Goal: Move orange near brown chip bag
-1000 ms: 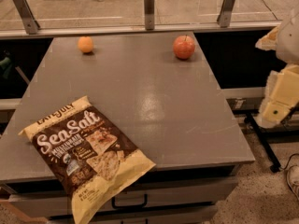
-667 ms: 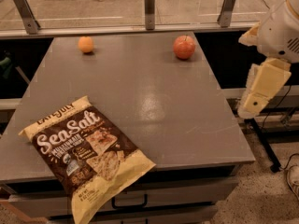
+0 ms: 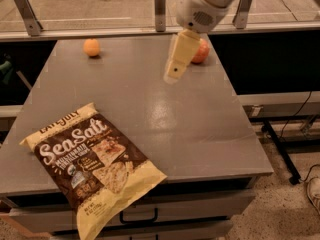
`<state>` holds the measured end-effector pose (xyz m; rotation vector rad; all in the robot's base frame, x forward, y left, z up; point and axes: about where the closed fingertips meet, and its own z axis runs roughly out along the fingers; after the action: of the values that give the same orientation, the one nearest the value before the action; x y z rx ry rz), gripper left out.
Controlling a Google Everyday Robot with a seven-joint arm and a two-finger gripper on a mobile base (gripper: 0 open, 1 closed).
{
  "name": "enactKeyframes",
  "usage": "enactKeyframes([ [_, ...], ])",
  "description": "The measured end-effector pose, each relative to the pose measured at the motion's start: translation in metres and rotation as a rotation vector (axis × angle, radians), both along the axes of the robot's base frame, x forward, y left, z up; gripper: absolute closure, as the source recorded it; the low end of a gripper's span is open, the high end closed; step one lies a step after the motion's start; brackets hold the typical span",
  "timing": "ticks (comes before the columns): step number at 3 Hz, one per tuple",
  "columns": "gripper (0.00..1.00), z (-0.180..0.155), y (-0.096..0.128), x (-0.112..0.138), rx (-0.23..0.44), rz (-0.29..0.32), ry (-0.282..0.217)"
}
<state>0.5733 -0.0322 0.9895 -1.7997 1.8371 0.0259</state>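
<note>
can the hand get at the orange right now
Probably yes. The hand hangs over the far middle of the table; the orange sits alone at its far left, nothing lying between them. The apple is on the hand's other side.

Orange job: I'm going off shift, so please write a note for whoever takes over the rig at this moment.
The claw hangs over the far side of the table, just in front of the apple, well apart from the orange.
The orange sits at the far left, not grasped.
The brown chip bag lies at the near left corner, overhanging the front edge.
Done: nothing. Left: grasp the orange, set it beside the bag.
</note>
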Motion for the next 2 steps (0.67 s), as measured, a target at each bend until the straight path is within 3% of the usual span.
enactKeyframes([
  [1, 0.0, 0.0168, 0.0926, 0.0282, 0.083, 0.103, -0.06],
  [2, 0.0, 0.0166, 0.0921, 0.0281, 0.083, 0.102, -0.06],
])
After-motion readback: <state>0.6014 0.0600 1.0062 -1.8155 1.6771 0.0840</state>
